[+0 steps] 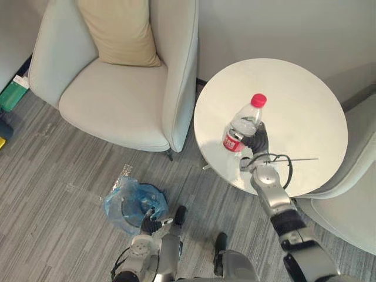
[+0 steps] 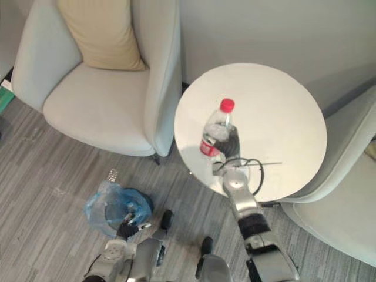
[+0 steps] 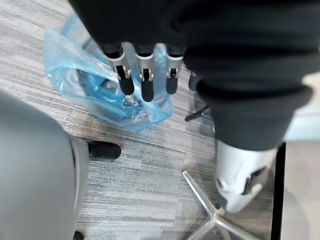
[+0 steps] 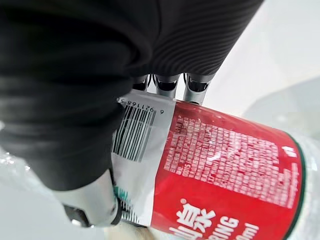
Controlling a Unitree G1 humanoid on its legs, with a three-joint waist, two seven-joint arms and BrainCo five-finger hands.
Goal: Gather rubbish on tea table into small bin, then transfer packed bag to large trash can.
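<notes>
A clear plastic bottle [image 1: 244, 126] with a red cap and red label stands tilted over the round white tea table [image 1: 299, 111]. My right hand [image 1: 257, 139] is shut on the bottle's lower body; up close the red label [image 4: 225, 170] lies against the fingers [image 4: 167, 85] and thumb. On the floor to the left of the table sits the small bin [image 1: 134, 202], lined with a blue plastic bag [image 3: 100, 85]. My left hand [image 1: 148, 222] hangs low beside the bin with its fingers [image 3: 145, 80] straight, holding nothing.
A grey armchair [image 1: 126, 76] with a beige cushion [image 1: 117, 29] stands left of the table. A second grey seat [image 1: 352, 194] is at the right edge. Green and yellow items [image 1: 12, 97] lie at the far left on the striped grey carpet.
</notes>
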